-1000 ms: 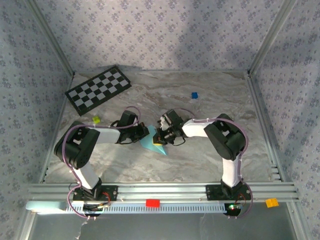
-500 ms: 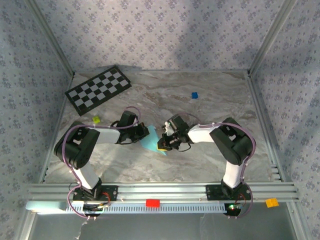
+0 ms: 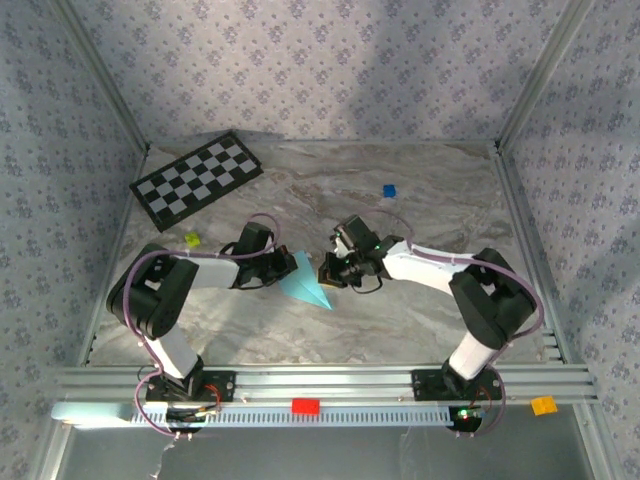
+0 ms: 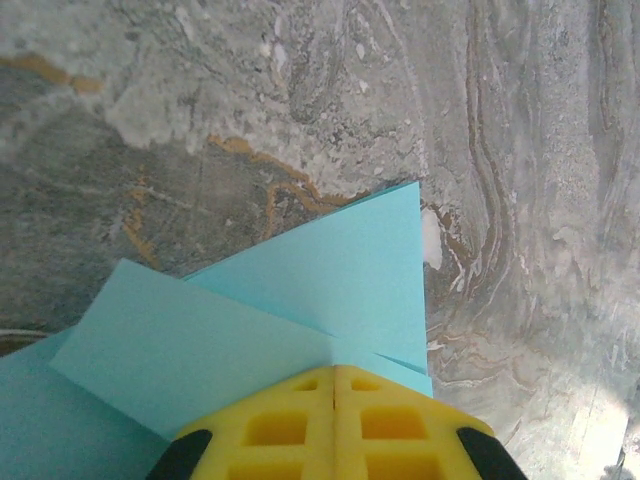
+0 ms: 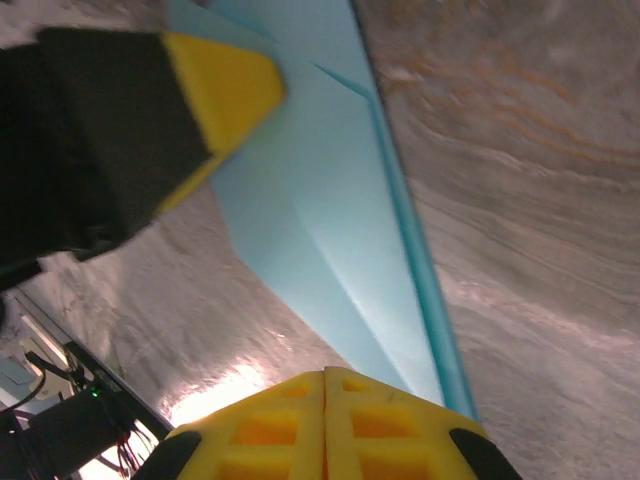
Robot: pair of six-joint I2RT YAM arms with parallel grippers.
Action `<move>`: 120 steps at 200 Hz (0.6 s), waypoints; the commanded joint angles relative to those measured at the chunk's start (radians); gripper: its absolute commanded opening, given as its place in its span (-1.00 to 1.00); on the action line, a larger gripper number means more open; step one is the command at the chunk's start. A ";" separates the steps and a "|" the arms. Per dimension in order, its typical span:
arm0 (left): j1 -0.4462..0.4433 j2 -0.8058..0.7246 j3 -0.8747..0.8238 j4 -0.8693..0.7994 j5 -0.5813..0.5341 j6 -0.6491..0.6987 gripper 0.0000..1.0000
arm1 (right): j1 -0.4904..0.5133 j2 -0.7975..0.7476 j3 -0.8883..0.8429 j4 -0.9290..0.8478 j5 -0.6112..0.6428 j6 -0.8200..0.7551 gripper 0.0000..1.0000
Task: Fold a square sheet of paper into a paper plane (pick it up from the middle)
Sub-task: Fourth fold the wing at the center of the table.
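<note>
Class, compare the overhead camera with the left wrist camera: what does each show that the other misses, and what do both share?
Overhead: the checkerboard, a small blue cube, and the folded blue paper with its pointed end, its left part hidden under the left gripper. Left wrist: the left hand shut, yellow pads together, over the paper's overlapping layers. Shared: that paper on the marbled table.

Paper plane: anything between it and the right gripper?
Nothing visible. The right gripper, shut, is right at the paper plane's right edge. The left gripper, also shut, rests on the opposite side of it, clear of that approach.
</note>
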 commanded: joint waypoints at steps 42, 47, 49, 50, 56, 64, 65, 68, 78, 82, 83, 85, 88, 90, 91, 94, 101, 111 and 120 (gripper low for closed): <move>0.007 -0.010 -0.032 -0.095 -0.038 -0.003 -1.00 | 0.014 -0.150 -0.095 -0.003 0.174 -0.049 -0.73; 0.006 -0.008 -0.032 -0.096 -0.038 -0.003 -1.00 | 0.015 -0.166 -0.112 0.011 0.186 -0.049 -0.73; 0.005 -0.008 -0.031 -0.096 -0.039 -0.003 -1.00 | 0.015 -0.173 -0.117 0.014 0.193 -0.049 -0.73; 0.005 -0.008 -0.032 -0.096 -0.039 -0.002 -1.00 | 0.015 -0.175 -0.120 0.016 0.197 -0.049 -0.73; 0.004 -0.006 -0.031 -0.097 -0.042 -0.004 -1.00 | 0.019 -0.200 -0.136 0.020 0.224 -0.051 -0.73; 0.005 -0.002 -0.029 -0.101 -0.044 -0.006 -1.00 | 0.023 -0.230 -0.156 0.029 0.265 -0.054 -0.73; 0.004 -0.001 -0.029 -0.103 -0.043 -0.007 -1.00 | 0.023 -0.233 -0.159 0.029 0.270 -0.054 -0.73; 0.005 -0.001 -0.029 -0.103 -0.044 -0.007 -1.00 | 0.023 -0.241 -0.168 0.035 0.284 -0.056 -0.73; 0.002 -0.002 -0.030 -0.102 -0.046 -0.010 -1.00 | 0.026 -0.275 -0.189 0.050 0.320 -0.067 -0.73; 0.001 -0.003 -0.030 -0.102 -0.046 -0.012 -1.00 | 0.025 -0.287 -0.195 0.054 0.328 -0.070 -0.73; 0.001 -0.002 -0.030 -0.102 -0.046 -0.012 -1.00 | 0.026 -0.290 -0.196 0.055 0.332 -0.070 -0.73; 0.001 -0.002 -0.030 -0.102 -0.046 -0.012 -1.00 | 0.025 -0.294 -0.200 0.058 0.336 -0.071 -0.73; 0.001 -0.002 -0.029 -0.101 -0.047 -0.012 -1.00 | 0.024 -0.301 -0.202 0.063 0.342 -0.072 -0.73; 0.001 -0.002 -0.030 -0.100 -0.047 -0.013 -1.00 | 0.023 -0.305 -0.203 0.066 0.344 -0.074 -0.73; 0.001 -0.003 -0.029 -0.100 -0.046 -0.013 -1.00 | 0.022 -0.306 -0.204 0.068 0.344 -0.074 -0.73; 0.001 -0.001 -0.030 -0.100 -0.045 -0.013 -1.00 | 0.020 -0.312 -0.207 0.075 0.344 -0.076 -0.73; -0.001 -0.002 -0.031 -0.094 -0.047 -0.015 -1.00 | 0.014 -0.321 -0.208 0.082 0.348 -0.077 -0.74; -0.002 0.001 -0.029 -0.091 -0.047 -0.017 -1.00 | 0.004 -0.329 -0.201 0.066 0.371 -0.063 -0.76; -0.002 0.004 -0.026 -0.089 -0.046 -0.018 -1.00 | -0.010 -0.330 -0.193 0.057 0.362 -0.067 -0.79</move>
